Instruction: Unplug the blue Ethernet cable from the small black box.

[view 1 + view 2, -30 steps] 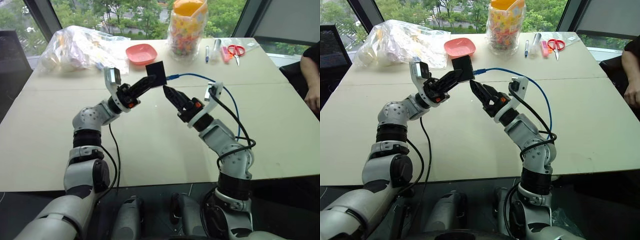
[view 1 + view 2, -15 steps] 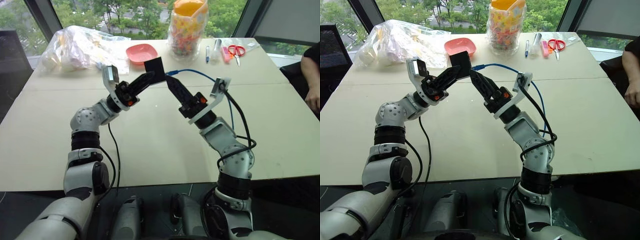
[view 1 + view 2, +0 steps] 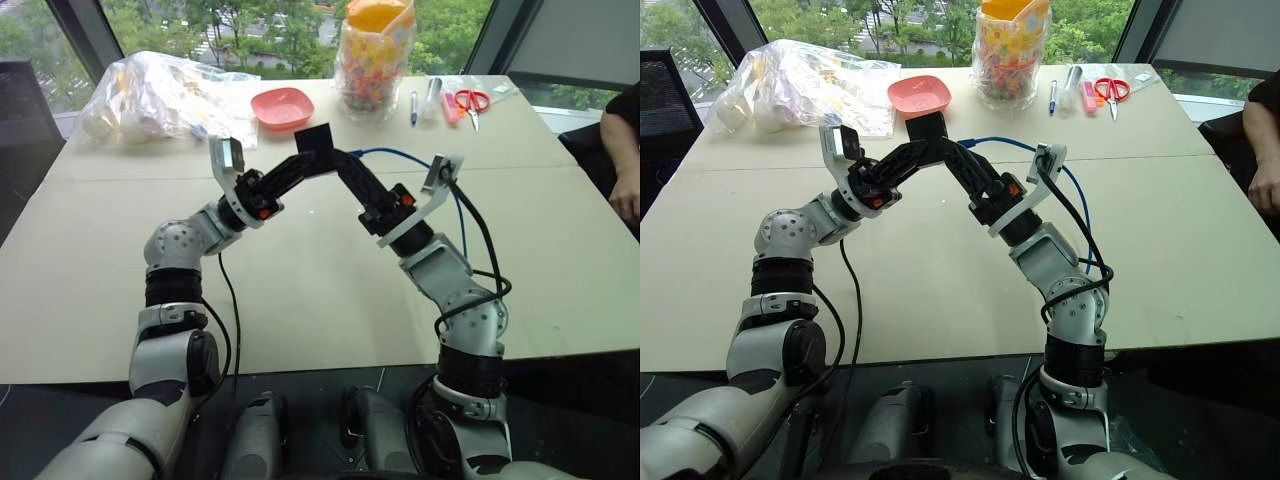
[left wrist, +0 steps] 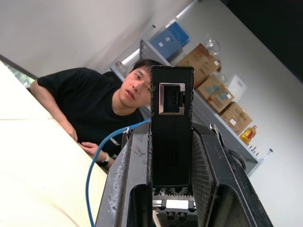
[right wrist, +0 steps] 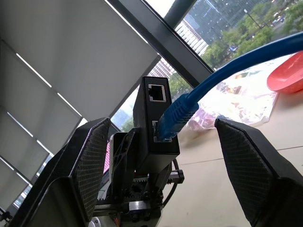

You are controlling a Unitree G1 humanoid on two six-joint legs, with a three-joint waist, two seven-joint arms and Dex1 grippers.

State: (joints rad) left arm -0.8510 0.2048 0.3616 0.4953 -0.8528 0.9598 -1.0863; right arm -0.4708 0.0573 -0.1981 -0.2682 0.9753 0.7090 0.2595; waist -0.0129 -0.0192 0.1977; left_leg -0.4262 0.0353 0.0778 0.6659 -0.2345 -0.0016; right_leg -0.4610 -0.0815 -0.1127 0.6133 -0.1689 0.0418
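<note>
While left end effector (image 3: 300, 163) clamps small black box (image 3: 314, 143), right end effector (image 5: 163, 156) spread, blue Ethernet cable (image 5: 189, 101) plugged.

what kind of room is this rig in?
Probably an office or lab meeting room on an upper floor: a large beige table, tall windows looking out on trees and buildings, and shelves of cardboard boxes along a wall. Scissors and pens lie on the table.
</note>
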